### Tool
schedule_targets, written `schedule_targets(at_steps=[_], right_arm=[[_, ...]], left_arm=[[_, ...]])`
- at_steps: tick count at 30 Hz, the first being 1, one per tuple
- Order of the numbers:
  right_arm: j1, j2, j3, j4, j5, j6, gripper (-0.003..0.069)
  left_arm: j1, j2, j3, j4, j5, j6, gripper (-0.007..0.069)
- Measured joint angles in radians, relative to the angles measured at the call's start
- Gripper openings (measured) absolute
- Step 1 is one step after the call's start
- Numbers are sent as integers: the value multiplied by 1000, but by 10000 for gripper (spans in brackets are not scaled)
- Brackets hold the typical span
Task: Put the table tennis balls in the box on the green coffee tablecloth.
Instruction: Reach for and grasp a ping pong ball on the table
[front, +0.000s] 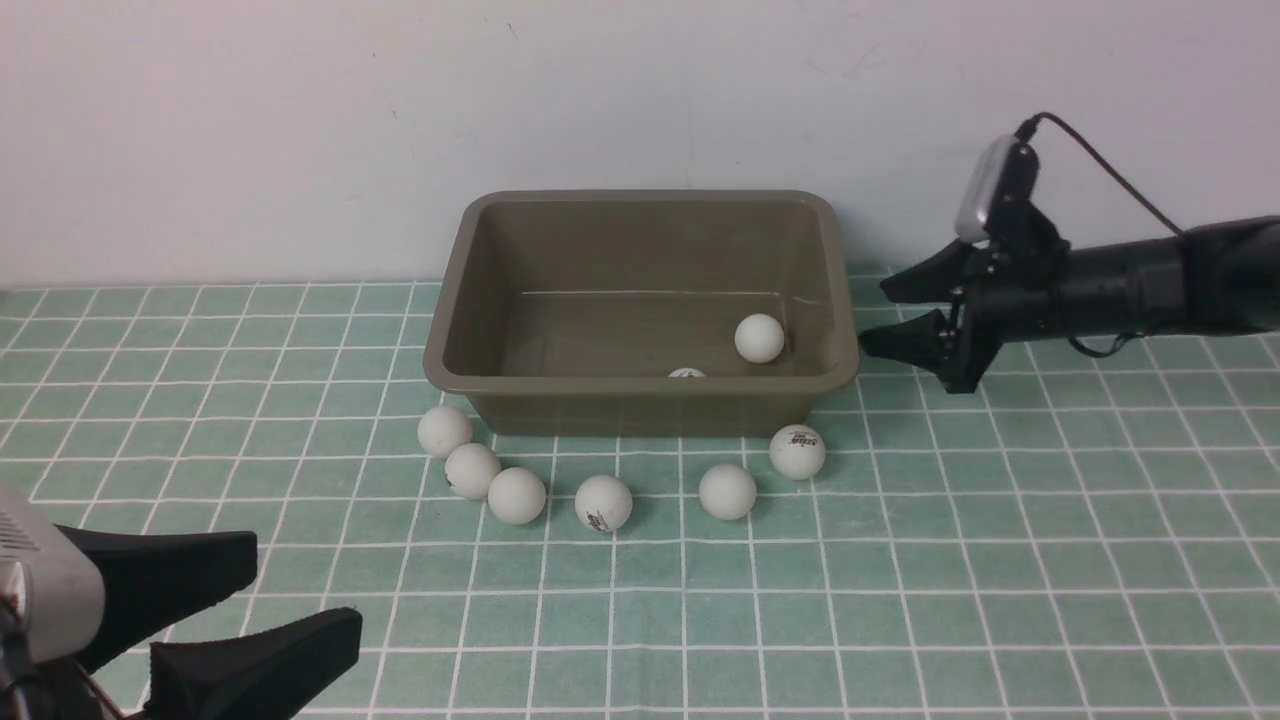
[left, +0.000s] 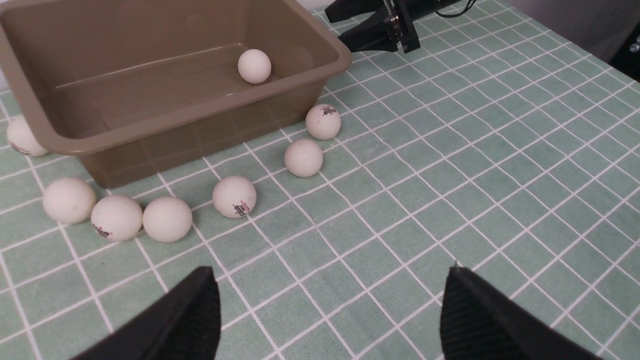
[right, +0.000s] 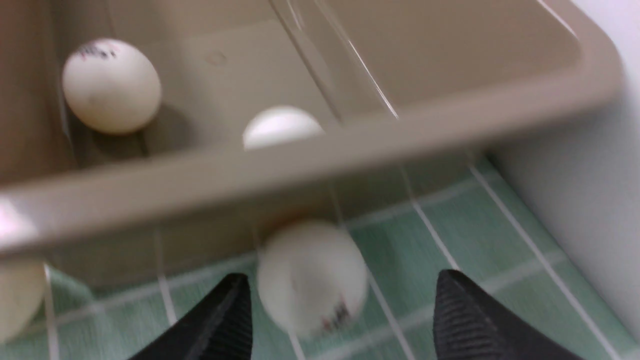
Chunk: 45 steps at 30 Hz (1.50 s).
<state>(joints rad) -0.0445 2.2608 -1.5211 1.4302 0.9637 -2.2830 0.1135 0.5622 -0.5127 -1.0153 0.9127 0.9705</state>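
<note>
The olive-brown box (front: 640, 395) stands at the back of the green coffee tablecloth (front: 1000, 560). Inside it lie two table tennis balls: one (front: 760, 338) near its right wall, another (front: 686, 373) half hidden behind the front rim. Several more balls lie on the cloth along the box's front, from the leftmost ball (front: 444, 431) to the logo ball (front: 797, 452). My right gripper (front: 875, 318) hovers open and empty just right of the box's right rim; its blurred wrist view shows another ball on the cloth by the box's right end, between the fingers. My left gripper (front: 305, 592) stands open near the front left.
A white wall (front: 300, 130) rises directly behind the box. In the left wrist view one ball (left: 22, 137) rests against the box's left end and the right gripper (left: 335, 25) shows beyond the box.
</note>
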Motion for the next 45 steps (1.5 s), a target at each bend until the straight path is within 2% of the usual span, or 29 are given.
schedule_targets(at_steps=[7,15,35,41,45], right_arm=[[73,2,-10,-21,-107,0,413],[78,19,-11,-10,-139,0,408],[104,72,-14,121,-141,-26,405],[132,72,-15,150,-210,-41,358],[140,72,-17,170,-259,-41,356]], left_arm=[[0,0,0,0,13,0,532],[0,0,0,0,25,0,532],[0,0,0,1,25,-1,532],[0,0,0,1,26,-4,532],[0,0,0,1,26,-4,532]])
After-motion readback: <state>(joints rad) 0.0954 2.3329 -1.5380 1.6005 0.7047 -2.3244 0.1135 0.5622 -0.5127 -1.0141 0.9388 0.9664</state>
